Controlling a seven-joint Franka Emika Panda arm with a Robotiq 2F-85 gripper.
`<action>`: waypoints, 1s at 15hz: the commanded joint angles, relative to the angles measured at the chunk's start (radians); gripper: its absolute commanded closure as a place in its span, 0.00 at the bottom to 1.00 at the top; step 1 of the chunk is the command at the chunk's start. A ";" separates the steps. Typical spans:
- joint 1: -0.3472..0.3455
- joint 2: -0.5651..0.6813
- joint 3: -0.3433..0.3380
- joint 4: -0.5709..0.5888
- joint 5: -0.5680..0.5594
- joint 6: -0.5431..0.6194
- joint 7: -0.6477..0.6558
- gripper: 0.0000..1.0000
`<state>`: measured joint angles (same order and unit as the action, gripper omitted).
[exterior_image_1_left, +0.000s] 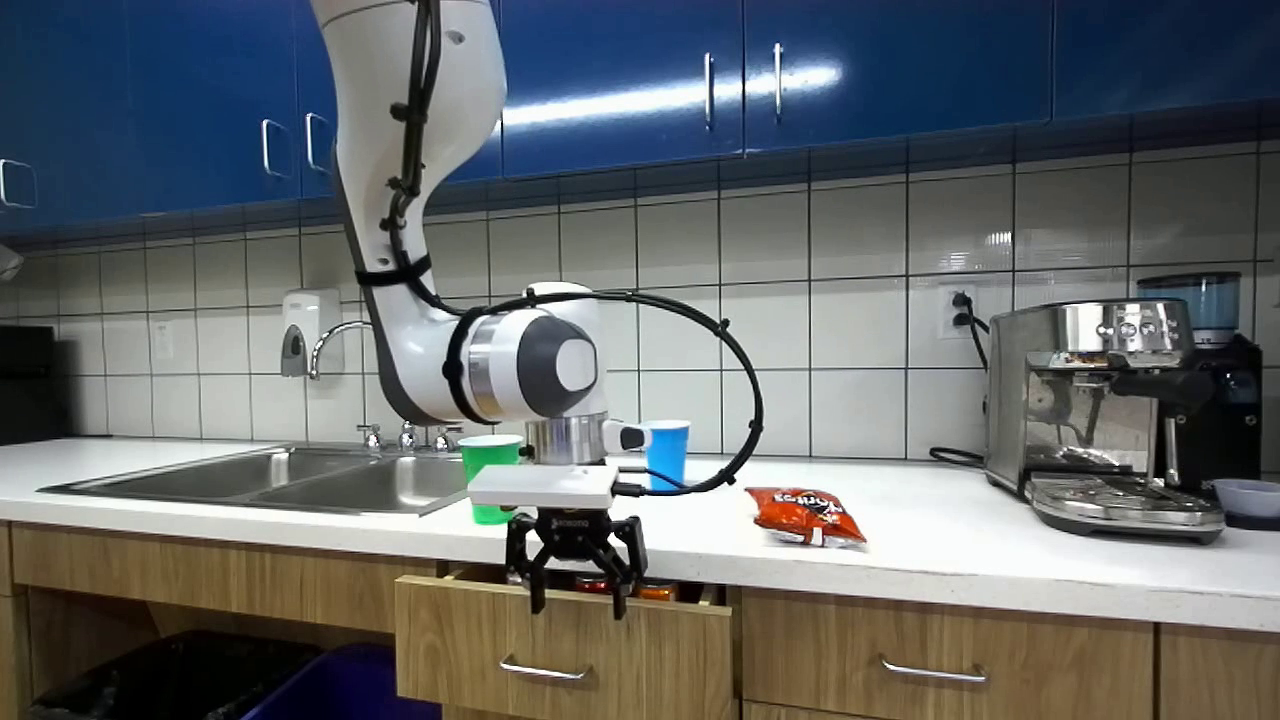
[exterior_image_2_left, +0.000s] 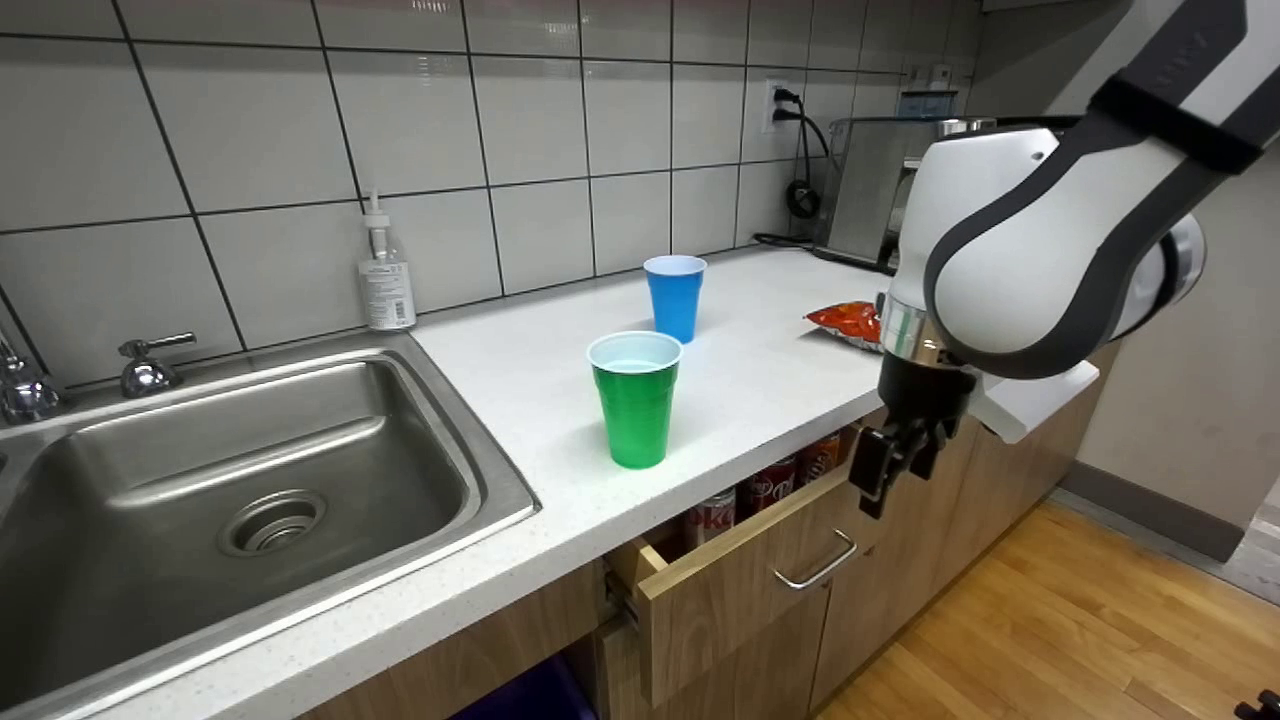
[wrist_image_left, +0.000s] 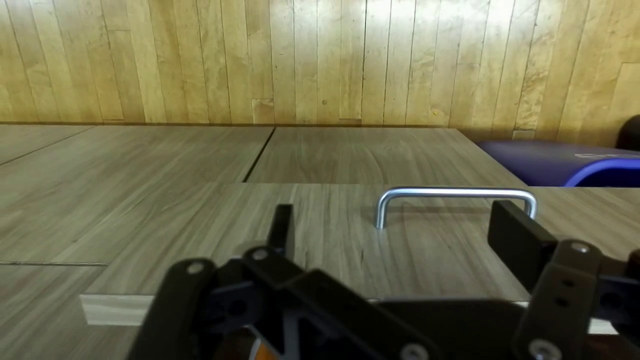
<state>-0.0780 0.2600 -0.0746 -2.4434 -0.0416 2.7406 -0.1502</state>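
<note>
My gripper (exterior_image_1_left: 578, 606) points down with its fingers apart and nothing between them. In the wrist view the gripper (wrist_image_left: 394, 220) is just in front of the partly open wooden drawer (wrist_image_left: 325, 240), above its metal handle (wrist_image_left: 457, 192). In an exterior view the drawer (exterior_image_2_left: 745, 620) holds several soda cans, among them a silver can (exterior_image_2_left: 712, 516), a dark red can (exterior_image_2_left: 772, 484) and an orange can (exterior_image_2_left: 822, 460). On the counter stand a green cup (exterior_image_2_left: 638, 412) and a blue cup (exterior_image_2_left: 675, 303), both upright. A red chip bag (exterior_image_1_left: 808, 514) lies farther along the counter.
A steel sink (exterior_image_2_left: 500, 490) is set into the white counter (exterior_image_1_left: 930, 545). A coffee machine (exterior_image_1_left: 1090, 400) stands at the counter's far end. Blue cabinets (exterior_image_1_left: 620, 80) hang above. A purple bin (wrist_image_left: 530, 157) stands below the counter, beside the drawers.
</note>
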 joint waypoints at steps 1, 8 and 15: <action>-0.006 -0.122 -0.015 -0.077 -0.020 -0.028 0.022 0.00; -0.007 -0.242 -0.037 -0.077 -0.038 -0.164 0.041 0.00; -0.008 -0.339 -0.032 -0.046 -0.092 -0.286 0.084 0.00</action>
<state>-0.0781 -0.0214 -0.1160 -2.5001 -0.0899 2.5314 -0.1123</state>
